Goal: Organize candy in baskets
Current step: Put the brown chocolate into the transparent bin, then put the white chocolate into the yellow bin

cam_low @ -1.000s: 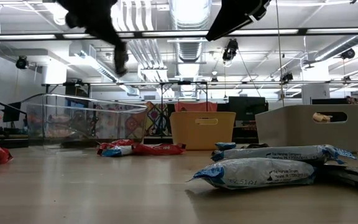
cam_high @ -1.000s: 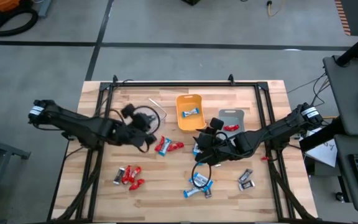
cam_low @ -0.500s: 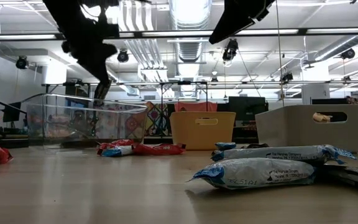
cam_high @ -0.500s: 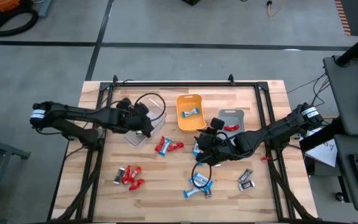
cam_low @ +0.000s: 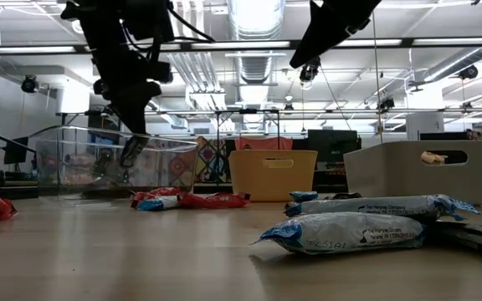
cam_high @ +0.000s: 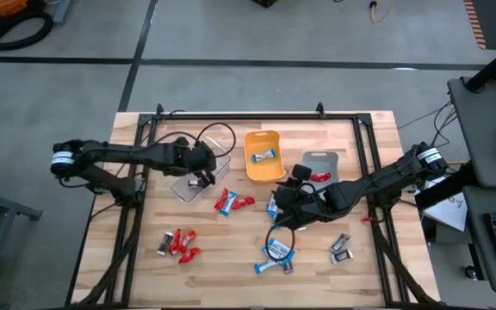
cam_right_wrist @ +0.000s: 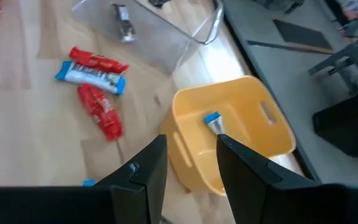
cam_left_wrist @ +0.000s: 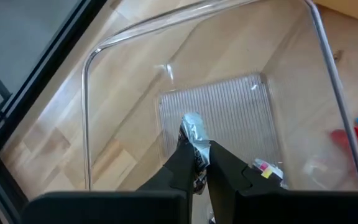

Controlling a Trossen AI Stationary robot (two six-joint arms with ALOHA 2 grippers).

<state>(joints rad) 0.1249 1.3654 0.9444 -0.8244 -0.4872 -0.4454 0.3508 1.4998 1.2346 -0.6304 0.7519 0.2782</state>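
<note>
The left claw swings over from the table into the clear bin, pinching a silver candy, drop imminent; the right claw hovers open mid-table.

A pale wooden bench with a black frame carries three baskets set toward its back: a clear basket at left, an orange basket in the middle and a grey basket at right. Wrapped candy lies scattered on the boards: a red cluster near the front left, a red-and-blue group at centre, blue-and-white bars near the front, and two dark silver-grey bars at right.
</note>
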